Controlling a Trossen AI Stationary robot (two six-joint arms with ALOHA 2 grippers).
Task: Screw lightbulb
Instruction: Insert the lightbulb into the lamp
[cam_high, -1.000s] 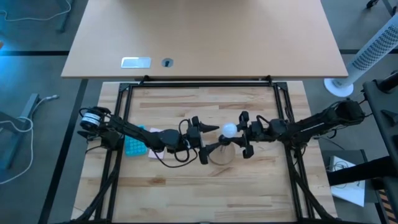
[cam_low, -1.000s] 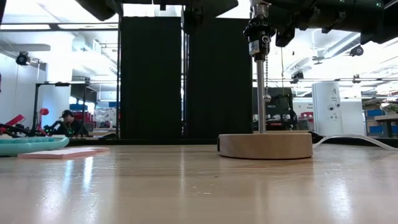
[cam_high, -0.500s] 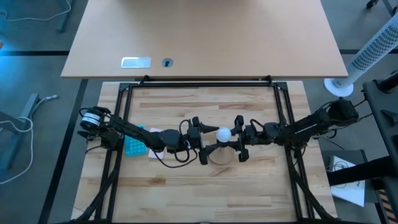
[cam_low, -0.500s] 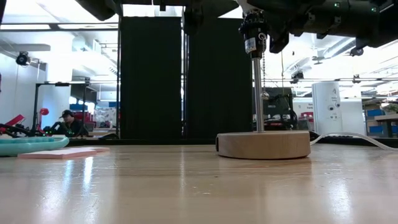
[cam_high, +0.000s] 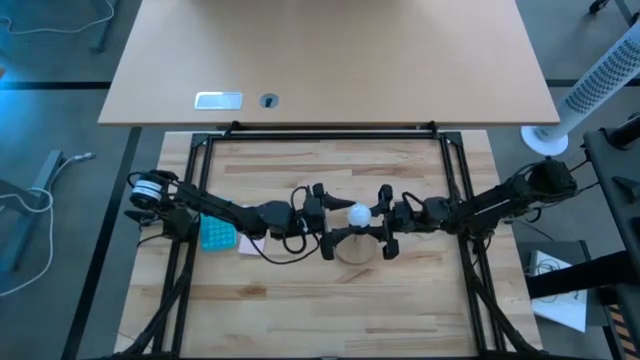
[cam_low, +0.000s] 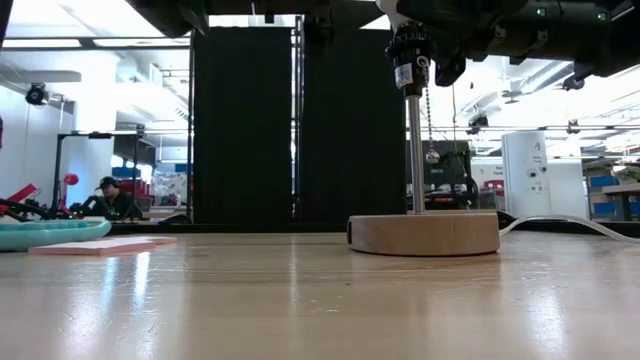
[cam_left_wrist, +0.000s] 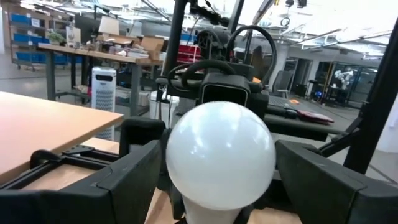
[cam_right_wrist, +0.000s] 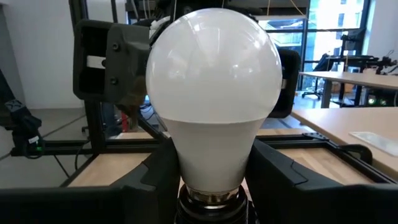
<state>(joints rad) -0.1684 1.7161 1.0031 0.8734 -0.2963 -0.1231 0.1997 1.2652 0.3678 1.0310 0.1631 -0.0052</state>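
The white lightbulb stands upright on the black socket of a lamp. The lamp has a thin metal stem and a round wooden base resting on the table. My right gripper comes in level from the table's right and is shut on the bulb. My left gripper comes in level from the table's left and is open. Its fingers stand on either side of the bulb, apart from it. A pull chain hangs beside the stem. My right gripper pinches the bulb's narrow neck between its two fingers, just above the screw base. The fingers lie level and come from the table's right. The bulb stands upright with its screw base in the top of the black socket.
A teal tray and a pink sheet lie on the table under the left arm. They also show in the low view, the tray and the sheet. A person sits far off in the room.
My right gripper has carried the bulb toward the table's left and brought it over the socket. The lamp's stem and wooden base have shifted a little on the table. My left gripper has moved slightly toward the bulb and stays open.
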